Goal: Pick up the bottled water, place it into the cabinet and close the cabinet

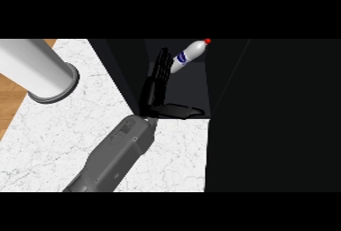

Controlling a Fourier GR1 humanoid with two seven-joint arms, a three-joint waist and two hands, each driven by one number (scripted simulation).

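The bottled water point(188, 55) lies tilted inside the dark cabinet point(190, 85), its red cap pointing up and to the right, its blue-and-white label about midway along the white body, and its lower end towards the left. The left hand point(158, 83) reaches into the cabinet's opening from the white marbled table point(60, 135). Its fingers are straight and held together, pointing deeper in, and the thumb point(181, 111) sticks out to the right along the cabinet's front edge, so the hand is open and grips nothing. The fingertips end just beside the bottle's lower end; whether they touch it cannot be told, since black hand and black interior run together there. The grey forearm point(113, 155) slants up from the view's lower edge across the table to the opening. A wide dark panel point(273, 117) fills the whole right side and hides everything behind it. At the upper left, well apart from the hand, a large grey-white cylinder point(36, 67) stands on the table by its corner, and a strip of wooden floor point(12, 97) shows past the table's left edge. The right hand does not show.
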